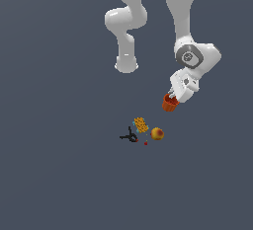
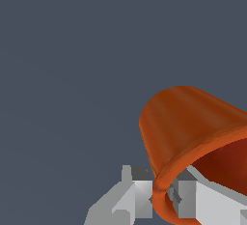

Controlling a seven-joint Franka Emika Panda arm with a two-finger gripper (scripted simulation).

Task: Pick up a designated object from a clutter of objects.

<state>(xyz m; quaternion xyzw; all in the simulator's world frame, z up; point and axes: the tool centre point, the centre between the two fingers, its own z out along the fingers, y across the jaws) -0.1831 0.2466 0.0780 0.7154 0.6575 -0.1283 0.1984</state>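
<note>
Between my gripper's (image 2: 161, 197) fingers sits the cup's (image 1: 169, 103) rim, pinched, body hanging tilted below; clutter lies beneath.

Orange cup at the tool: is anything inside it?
The wrist view shows part of the orange cup's darker red interior, and nothing lies in that part. One tool finger reaches inside the rim. The rest of the interior is cut off by the frame edge.
</note>
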